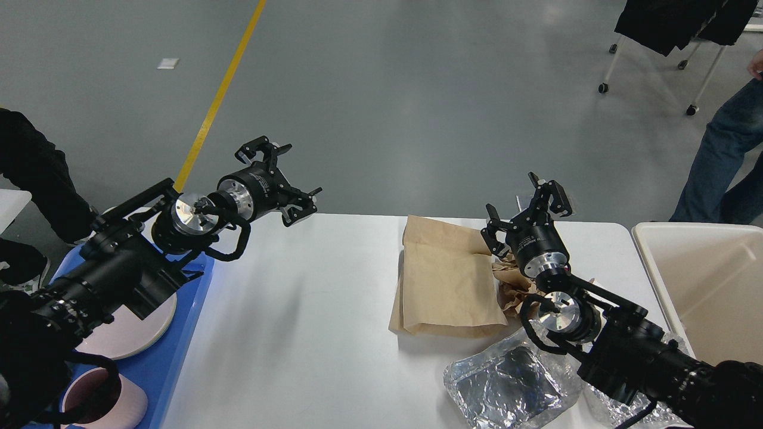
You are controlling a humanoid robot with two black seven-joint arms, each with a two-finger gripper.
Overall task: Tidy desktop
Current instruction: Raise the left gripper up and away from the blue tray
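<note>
One white surface (310,333) fills the lower middle of the view, its far edge running left to right. One cream bin (703,280) stands just beside its right end. One blue tray (179,333) sits at its left end, holding one pink plate (140,333) and one pink mug (128,405), both partly hidden by the left arm. Two black arms reach in. One flat brown paper bag (444,280) lies right of centre, with one wad of crumpled brown paper (512,289) touching its right side. Nearer the front edge lie two crumpled foil sheets (506,387). The left hand (280,179) hangs above the far left edge, fingers spread apart and empty. The right hand (524,205) hangs above the bag's far right corner, fingers likewise apart, holding nothing.
</note>
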